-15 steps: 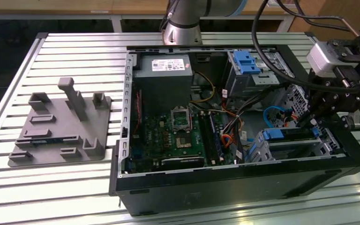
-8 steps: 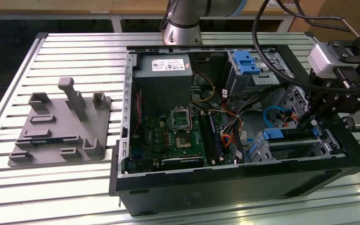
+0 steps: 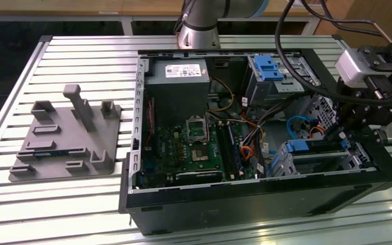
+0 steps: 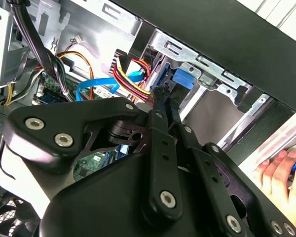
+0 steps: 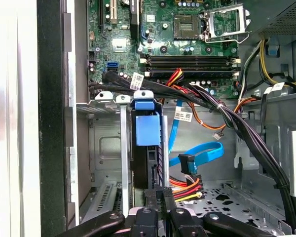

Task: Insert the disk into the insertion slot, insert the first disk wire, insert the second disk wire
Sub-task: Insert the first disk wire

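Note:
The disk (image 3: 316, 149), framed by its blue carrier (image 5: 147, 129), sits in the silver insertion slot (image 3: 361, 153) at the case's corner on the exterior view's right. My gripper (image 3: 332, 135) hangs right over the disk's end. Its fingers (image 4: 158, 128) stand close together on the black plug of a red, yellow and black wire bundle (image 5: 186, 186), held against the disk's edge. The same bundle (image 4: 133, 74) ends at the fingertips in the second wrist view. A blue flat wire (image 5: 200, 154) with a loose black plug lies beside it on the case floor.
The open computer case (image 3: 250, 201) holds a motherboard (image 3: 196, 148), a power supply (image 3: 177, 76) and a taller cage with a blue latch (image 3: 269, 68). Black cable bundles (image 5: 237, 123) cross near the slot. A grey fixture plate (image 3: 59, 148) lies outside. A person's hand (image 4: 276, 170) rests by the case.

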{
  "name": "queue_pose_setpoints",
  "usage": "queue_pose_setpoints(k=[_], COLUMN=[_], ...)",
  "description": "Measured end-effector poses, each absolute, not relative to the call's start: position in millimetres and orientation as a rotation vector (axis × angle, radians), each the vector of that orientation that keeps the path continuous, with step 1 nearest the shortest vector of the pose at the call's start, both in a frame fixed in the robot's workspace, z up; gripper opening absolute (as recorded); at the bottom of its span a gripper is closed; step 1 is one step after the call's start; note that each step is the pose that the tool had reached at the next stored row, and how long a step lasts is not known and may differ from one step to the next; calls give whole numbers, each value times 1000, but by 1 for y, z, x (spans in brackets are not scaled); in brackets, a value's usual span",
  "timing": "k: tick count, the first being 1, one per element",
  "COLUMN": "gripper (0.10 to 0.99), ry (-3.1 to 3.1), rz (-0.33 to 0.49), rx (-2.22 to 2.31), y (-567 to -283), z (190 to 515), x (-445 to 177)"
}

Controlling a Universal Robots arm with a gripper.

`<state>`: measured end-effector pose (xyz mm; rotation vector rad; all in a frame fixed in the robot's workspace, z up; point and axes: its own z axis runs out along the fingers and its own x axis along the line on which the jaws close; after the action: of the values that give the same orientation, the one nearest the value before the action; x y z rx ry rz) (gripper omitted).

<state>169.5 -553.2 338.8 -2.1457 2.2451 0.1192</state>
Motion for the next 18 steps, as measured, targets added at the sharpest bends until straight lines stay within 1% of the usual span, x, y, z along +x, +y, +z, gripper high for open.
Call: queue_pose_setpoints(k=[18], gripper=[165], ry=[2245], rz=[119], rx=[-2146], y=[-553], z=[335], x=[169])
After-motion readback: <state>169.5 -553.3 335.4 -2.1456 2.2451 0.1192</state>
